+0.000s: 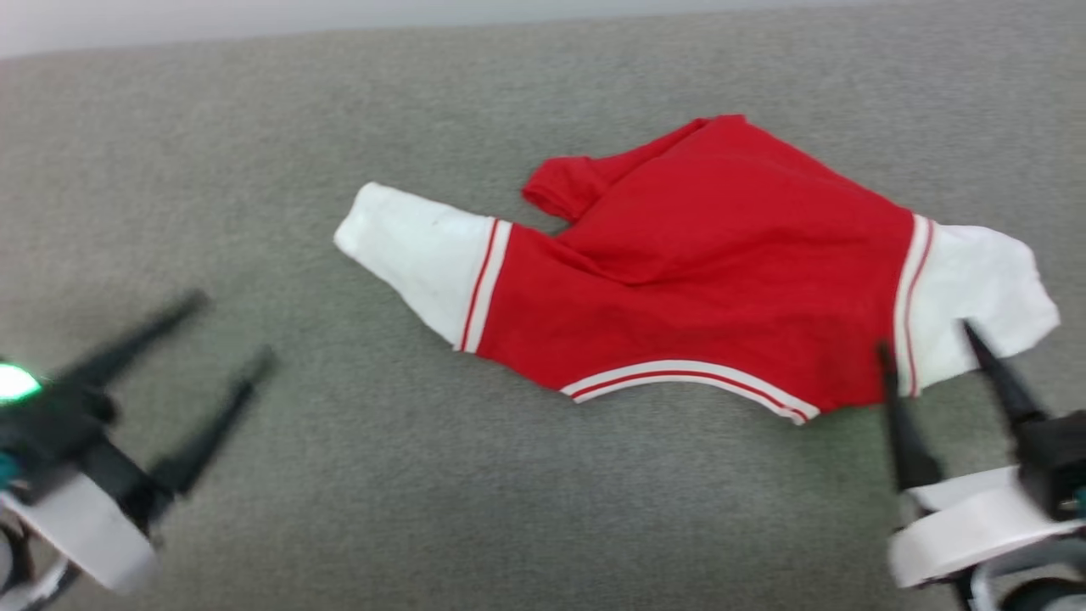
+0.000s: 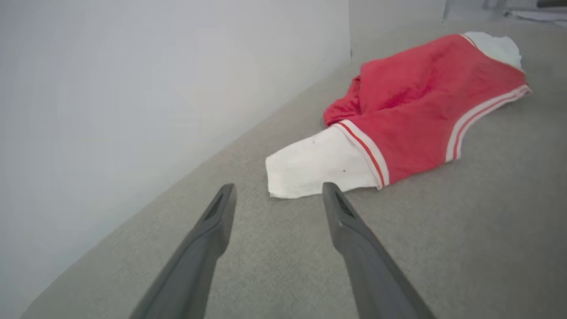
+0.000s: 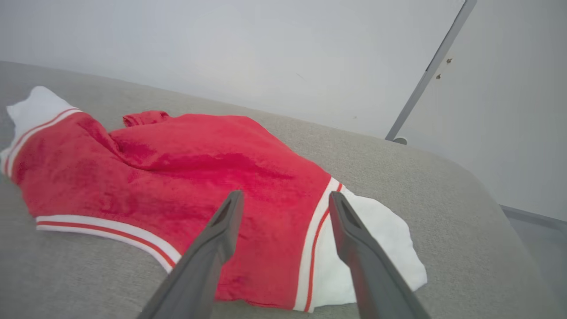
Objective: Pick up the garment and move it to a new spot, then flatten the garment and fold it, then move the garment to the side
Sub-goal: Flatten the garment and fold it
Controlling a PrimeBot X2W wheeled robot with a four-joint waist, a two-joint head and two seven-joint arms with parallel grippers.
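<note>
The garment (image 1: 696, 280) is a red T-shirt with white sleeves and striped trim, lying loosely spread and partly folded over itself on the grey surface. My right gripper (image 1: 926, 335) stands open at its right end, fingers straddling the striped seam of the right sleeve (image 3: 376, 230), with no cloth between them. My left gripper (image 1: 227, 331) is open at the lower left, well short of the white left sleeve (image 1: 416, 255). In the left wrist view the garment (image 2: 421, 106) lies beyond the open left gripper (image 2: 279, 190), the sleeve (image 2: 314, 166) closest.
The grey fabric surface (image 1: 424, 475) stretches around the garment on all sides. A pale wall (image 2: 155, 88) runs along its far edge. A metal post (image 3: 429, 71) and a panel stand beyond the right end.
</note>
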